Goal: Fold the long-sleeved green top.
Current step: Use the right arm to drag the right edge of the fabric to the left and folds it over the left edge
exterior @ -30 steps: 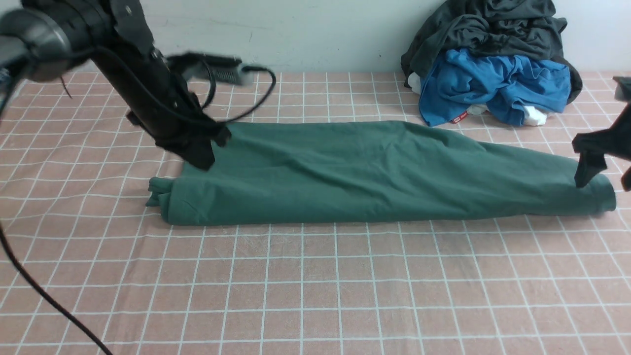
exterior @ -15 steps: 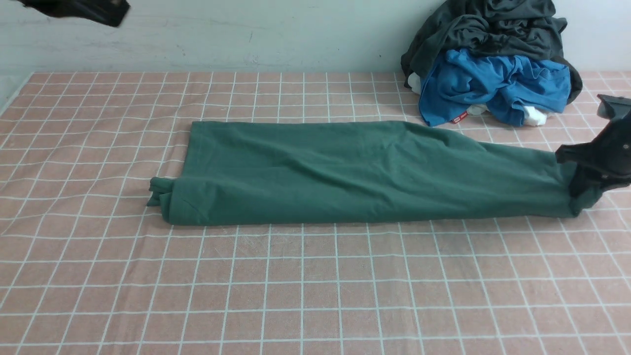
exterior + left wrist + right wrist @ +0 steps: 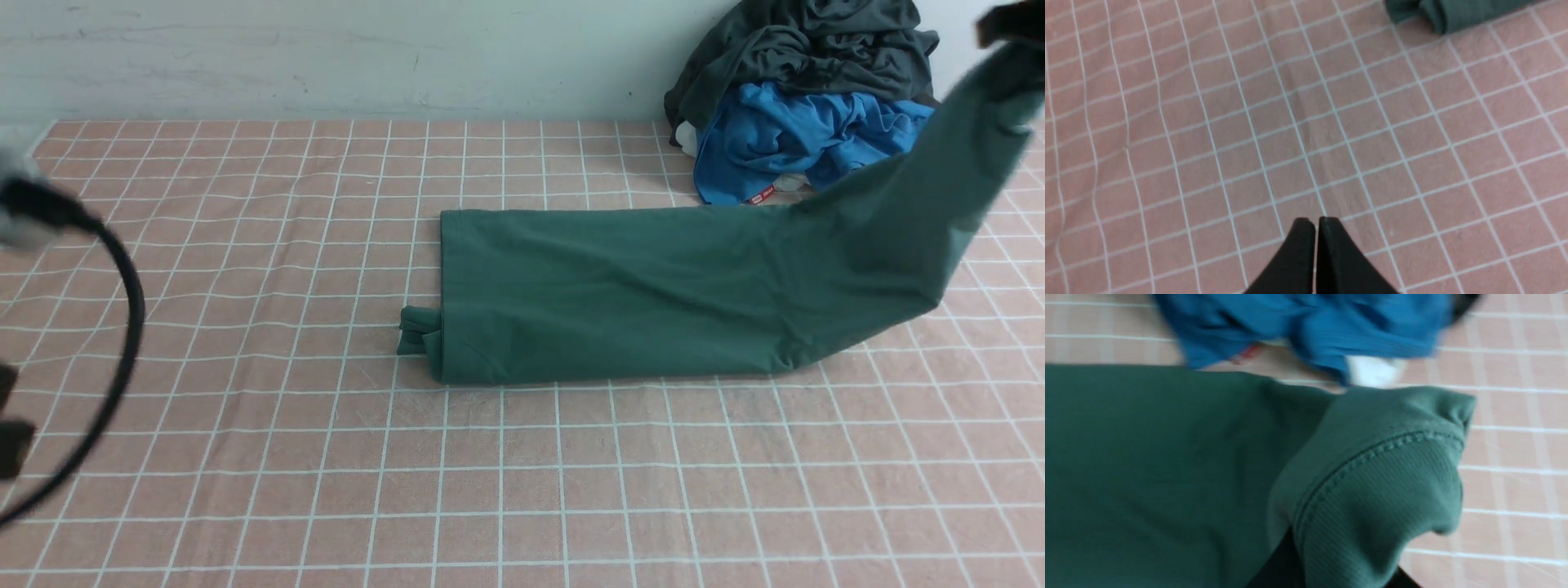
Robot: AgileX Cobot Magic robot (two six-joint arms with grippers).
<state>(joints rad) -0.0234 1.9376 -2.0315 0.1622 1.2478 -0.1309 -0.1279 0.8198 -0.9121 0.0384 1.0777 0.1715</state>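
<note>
The green long-sleeved top [image 3: 620, 286] lies as a long folded strip across the checked tablecloth, with a small roll of cloth sticking out at its left end [image 3: 416, 331]. Its right end rises off the table toward the upper right, where my right gripper [image 3: 1006, 23] is shut on it. In the right wrist view a ribbed, stitched edge [image 3: 1384, 498] of the top drapes over the dark fingers [image 3: 1278, 563] and hides most of them. My left gripper [image 3: 1316, 222] is shut and holds nothing. It hovers over bare cloth, well off the top's left end [image 3: 1453, 14].
A pile of a dark grey-black garment [image 3: 808, 49] and a bright blue garment [image 3: 816, 139] sits at the back right against the wall, just behind the lifted end. A black cable [image 3: 122, 269] of the left arm loops in at the left edge.
My right gripper closed on the top's right end and raised it high. The whole top slid to the right. My left arm drew back to the left.
</note>
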